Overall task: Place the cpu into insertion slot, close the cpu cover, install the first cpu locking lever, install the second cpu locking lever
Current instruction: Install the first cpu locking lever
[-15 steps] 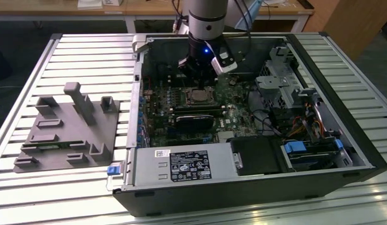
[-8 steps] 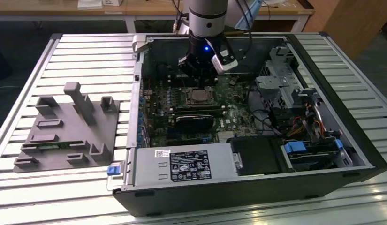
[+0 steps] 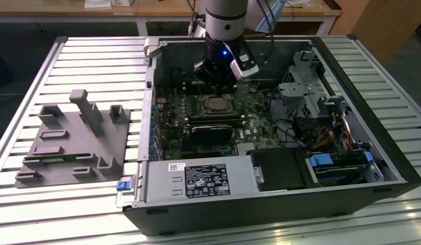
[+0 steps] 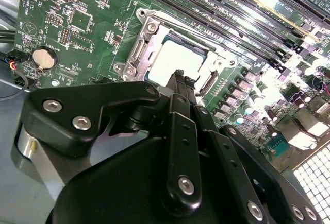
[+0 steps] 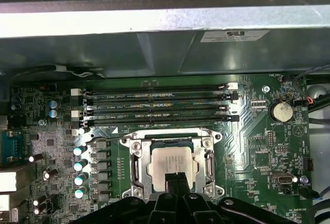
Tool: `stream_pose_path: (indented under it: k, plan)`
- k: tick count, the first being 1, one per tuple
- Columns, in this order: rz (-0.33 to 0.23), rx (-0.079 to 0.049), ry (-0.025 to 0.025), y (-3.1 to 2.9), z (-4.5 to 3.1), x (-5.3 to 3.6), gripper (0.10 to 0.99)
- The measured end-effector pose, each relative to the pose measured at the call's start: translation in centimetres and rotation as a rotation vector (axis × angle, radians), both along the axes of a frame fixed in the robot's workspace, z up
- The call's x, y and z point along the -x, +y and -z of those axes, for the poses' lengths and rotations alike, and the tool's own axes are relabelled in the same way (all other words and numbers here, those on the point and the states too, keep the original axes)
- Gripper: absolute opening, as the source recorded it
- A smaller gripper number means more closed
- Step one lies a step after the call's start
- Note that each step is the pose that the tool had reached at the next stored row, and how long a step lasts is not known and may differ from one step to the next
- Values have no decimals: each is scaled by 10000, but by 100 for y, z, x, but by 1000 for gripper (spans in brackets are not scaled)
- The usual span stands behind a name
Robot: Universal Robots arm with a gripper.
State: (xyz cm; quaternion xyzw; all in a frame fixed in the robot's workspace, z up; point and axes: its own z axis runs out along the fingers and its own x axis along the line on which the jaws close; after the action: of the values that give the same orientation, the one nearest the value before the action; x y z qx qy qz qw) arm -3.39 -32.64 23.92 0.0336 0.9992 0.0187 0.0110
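Gripper, fingers pressed together and empty, hovers just above the cpu seated under its cover; lever work probably wants a slow, square push.

Slatted alu table w/ open PC case, grey fixture

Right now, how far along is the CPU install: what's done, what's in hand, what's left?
Done: the cpu sits in its socket, and the cpu cover looks flat around it. In hand: nothing; the gripper is shut and empty, its tip over the chip's edge. Left: the locking levers; whether either is latched cannot be told.
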Motion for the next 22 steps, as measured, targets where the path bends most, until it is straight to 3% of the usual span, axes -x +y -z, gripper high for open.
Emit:
stream_pose_path:
  k: [10,22]
  plan:
    - [-1,0,-2,0,0,118,106]
    - [-2,-1,-42,0,0,378,106]
